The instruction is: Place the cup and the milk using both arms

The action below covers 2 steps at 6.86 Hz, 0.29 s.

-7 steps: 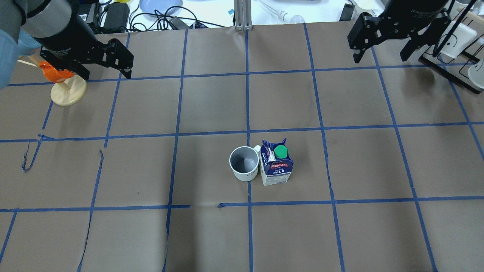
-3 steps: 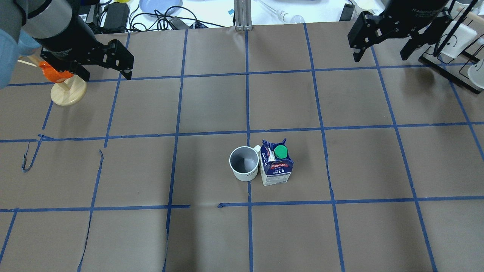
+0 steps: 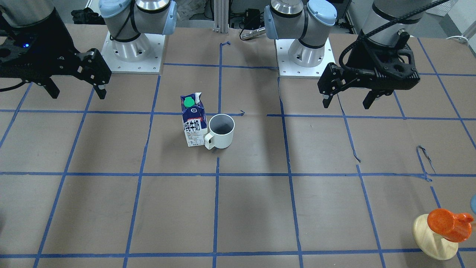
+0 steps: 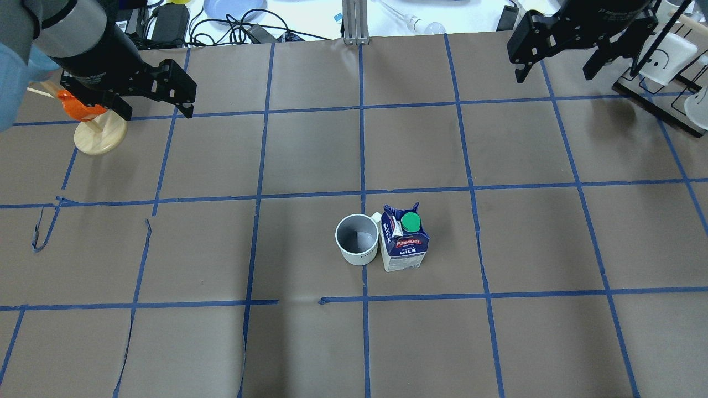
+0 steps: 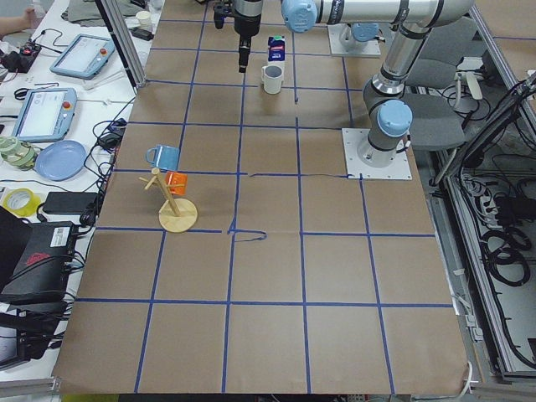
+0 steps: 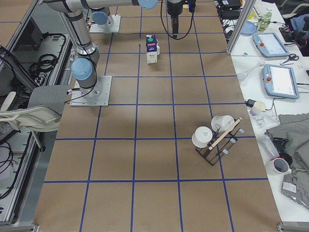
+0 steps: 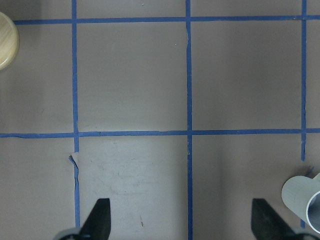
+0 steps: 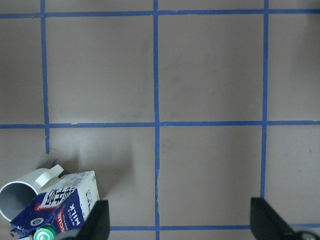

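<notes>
Cup: upright, just left of the milk. I can't tell whether they touch. It is well apart from my left gripper, off to that gripper's right and back toward the base.
Milk: upright, well apart from my right gripper, to its left and toward the base.
Left gripper: fingers spread wide, holding nothing.
Right gripper: fingers apart too, holding nothing.
Around: an orange cup on a wooden stand sits well apart from the left gripper, on its outer side. A mug rack stands well apart from the right gripper.
</notes>
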{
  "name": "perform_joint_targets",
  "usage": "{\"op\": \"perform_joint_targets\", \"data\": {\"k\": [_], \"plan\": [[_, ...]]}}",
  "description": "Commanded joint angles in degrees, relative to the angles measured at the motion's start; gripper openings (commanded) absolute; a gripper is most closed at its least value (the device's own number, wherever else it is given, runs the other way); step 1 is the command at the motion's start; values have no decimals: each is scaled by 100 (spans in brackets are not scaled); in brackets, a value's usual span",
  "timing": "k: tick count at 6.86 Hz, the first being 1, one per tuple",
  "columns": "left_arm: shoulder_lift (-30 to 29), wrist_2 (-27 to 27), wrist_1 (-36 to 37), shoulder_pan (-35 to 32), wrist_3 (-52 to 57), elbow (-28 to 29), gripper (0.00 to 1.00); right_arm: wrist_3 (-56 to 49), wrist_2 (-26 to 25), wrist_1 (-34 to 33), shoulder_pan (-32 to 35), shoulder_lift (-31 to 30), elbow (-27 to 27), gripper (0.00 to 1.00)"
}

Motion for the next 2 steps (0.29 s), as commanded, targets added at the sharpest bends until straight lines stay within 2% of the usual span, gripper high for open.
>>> {"op": "perform_joint_targets", "data": {"k": [1,2], "plan": [[-3,-7,0,0,-3,-28,100,319,-4,-111,140,21,70,100],[-3,-16,0,0,-12,-28,100,364,5,-146,220,30,105,100]]}}
